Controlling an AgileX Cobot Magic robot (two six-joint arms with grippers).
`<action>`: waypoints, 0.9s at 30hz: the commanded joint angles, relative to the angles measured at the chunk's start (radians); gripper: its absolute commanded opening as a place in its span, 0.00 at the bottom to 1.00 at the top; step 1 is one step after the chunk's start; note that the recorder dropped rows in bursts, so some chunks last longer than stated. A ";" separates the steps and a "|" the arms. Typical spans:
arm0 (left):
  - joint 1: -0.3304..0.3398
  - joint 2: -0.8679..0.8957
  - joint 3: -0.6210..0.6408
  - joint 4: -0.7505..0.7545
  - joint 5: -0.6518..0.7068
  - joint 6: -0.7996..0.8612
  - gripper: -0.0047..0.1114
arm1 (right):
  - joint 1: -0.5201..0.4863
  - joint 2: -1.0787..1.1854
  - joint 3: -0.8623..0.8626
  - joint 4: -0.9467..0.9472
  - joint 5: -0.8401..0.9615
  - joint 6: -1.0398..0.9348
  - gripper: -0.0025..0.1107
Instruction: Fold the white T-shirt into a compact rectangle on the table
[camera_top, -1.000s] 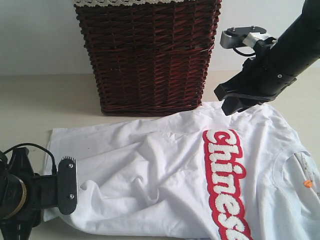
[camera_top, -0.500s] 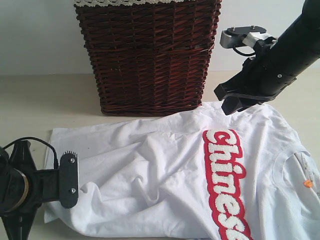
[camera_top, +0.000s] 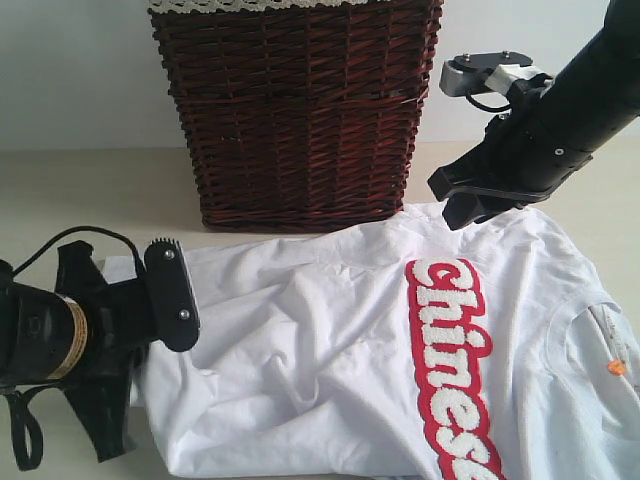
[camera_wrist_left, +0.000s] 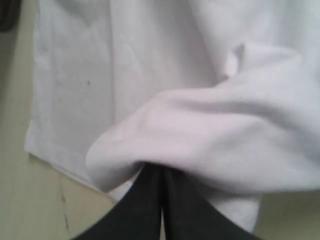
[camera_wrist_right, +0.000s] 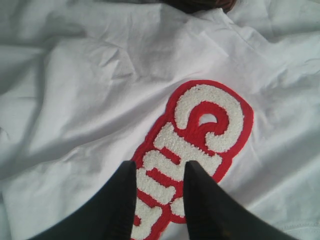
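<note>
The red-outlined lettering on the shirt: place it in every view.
Exterior view: the lettering runs down the white T-shirt's right half.
Left wrist view: not in it; only plain cloth.
Right wrist view: mid-picture, just past the fingers.
Shared landmark: the white T-shirt, in all three.

The T-shirt (camera_top: 320, 380) is plain white; its fuzzy lettering (camera_top: 447, 350) is white outlined in red, and the small tag (camera_top: 616, 367) at its collar is orange. The wicker basket (camera_top: 295, 120) is dark reddish-brown in a woven pattern, topped by whitish lace trim (camera_top: 260, 5). The table (camera_top: 60, 190) is pale beige. The left gripper (camera_wrist_left: 161, 172) and right gripper (camera_wrist_right: 159, 175) are black.
</note>
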 joint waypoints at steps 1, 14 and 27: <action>-0.006 -0.033 -0.004 -0.042 -0.125 -0.010 0.04 | 0.000 -0.010 0.003 0.003 -0.008 -0.010 0.30; 0.104 -0.035 -0.004 -0.044 -0.194 -0.123 0.14 | 0.000 -0.010 0.003 0.003 -0.005 -0.010 0.30; 0.114 -0.035 -0.062 -0.377 -0.160 -0.359 0.34 | 0.000 -0.010 0.003 0.005 -0.009 -0.010 0.30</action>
